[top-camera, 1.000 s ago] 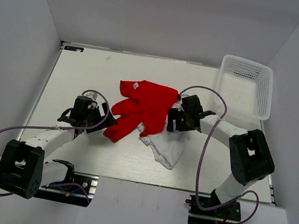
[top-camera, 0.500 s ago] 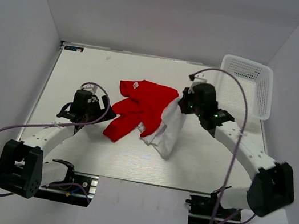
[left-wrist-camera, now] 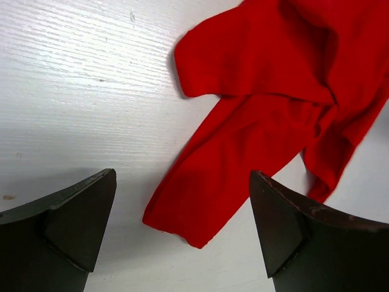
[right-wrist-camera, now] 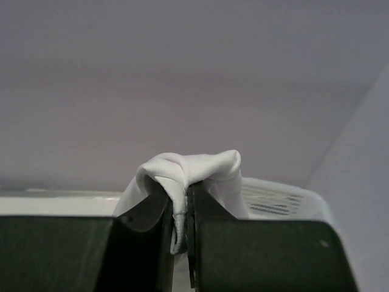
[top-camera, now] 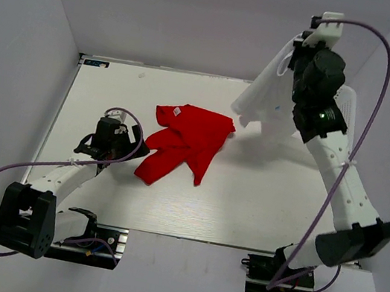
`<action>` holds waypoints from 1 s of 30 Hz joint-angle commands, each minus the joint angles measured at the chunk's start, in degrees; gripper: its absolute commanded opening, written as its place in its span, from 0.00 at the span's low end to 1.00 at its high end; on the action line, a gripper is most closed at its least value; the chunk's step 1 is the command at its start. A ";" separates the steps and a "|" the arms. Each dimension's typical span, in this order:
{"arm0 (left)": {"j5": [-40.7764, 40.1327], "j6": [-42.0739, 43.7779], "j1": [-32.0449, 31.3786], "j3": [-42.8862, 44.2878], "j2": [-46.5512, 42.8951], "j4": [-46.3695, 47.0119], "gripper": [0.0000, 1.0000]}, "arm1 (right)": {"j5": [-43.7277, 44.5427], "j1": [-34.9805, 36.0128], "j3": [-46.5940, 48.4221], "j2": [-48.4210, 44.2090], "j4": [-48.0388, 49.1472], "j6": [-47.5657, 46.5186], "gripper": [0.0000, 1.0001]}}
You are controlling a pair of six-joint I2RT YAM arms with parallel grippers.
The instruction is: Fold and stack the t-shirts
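A crumpled red t-shirt lies in the middle of the table; its lower end shows between my left fingers in the left wrist view. My left gripper hovers open just left of that end, holding nothing. A white t-shirt hangs in the air at the back right, above the table. My right gripper is raised high and shut on the white t-shirt; a fold of white cloth is pinched between its fingers.
A white plastic basket stands at the back right corner, partly hidden by my right arm and the hanging shirt. Grey walls enclose the table on three sides.
My right gripper shut on the white t-shirt beside the red one, pulled it out and lifted it high toward the back right. The left arm barely moved.
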 commanded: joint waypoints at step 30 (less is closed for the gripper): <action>-4.70 -4.39 -0.20 3.06 0.38 -4.26 1.00 | -15.78 -34.04 14.24 43.45 -13.17 13.40 0.25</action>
